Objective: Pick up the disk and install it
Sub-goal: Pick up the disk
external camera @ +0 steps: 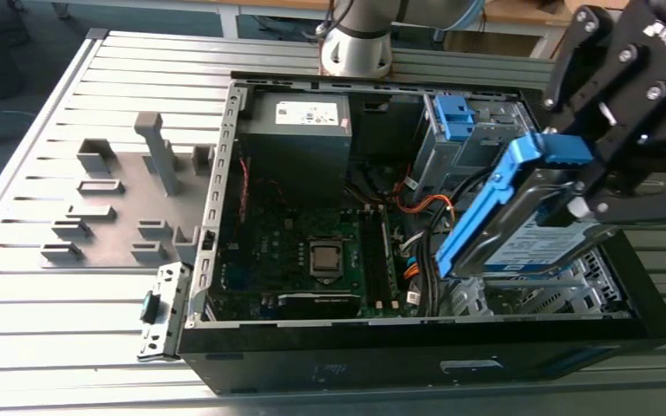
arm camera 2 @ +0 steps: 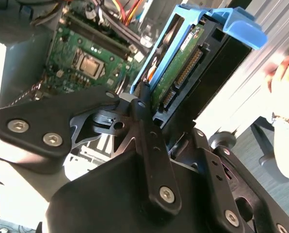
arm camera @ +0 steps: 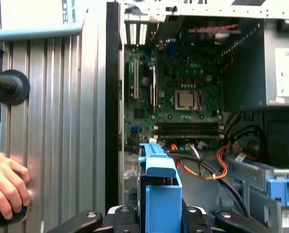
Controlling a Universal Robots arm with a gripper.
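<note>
The disk (external camera: 538, 245) is a silver drive in a blue carrier bracket. It hangs tilted on edge over the open computer case (external camera: 426, 342), at the exterior view's right, above the drive cage. My gripper (external camera: 584, 192) is shut on it from above, the black fingers clamping its sides. In the second wrist view the disk (arm camera 2: 183, 63) shows its green circuit board and connectors beyond my gripper (arm camera 2: 152, 114). In the first wrist view the blue carrier (arm camera: 156, 191) stands between the fingertips of the gripper (arm camera: 156, 213), with the motherboard (arm camera: 183, 102) beyond.
Inside the case are a grey power supply (external camera: 298, 130), orange and black cables (external camera: 426, 208) and a blue latch (external camera: 451, 117) on the drive bay. A grey fixture plate (external camera: 114, 208) with blocks lies at the exterior view's left. A person's hand (arm camera: 8, 187) rests by the slatted table.
</note>
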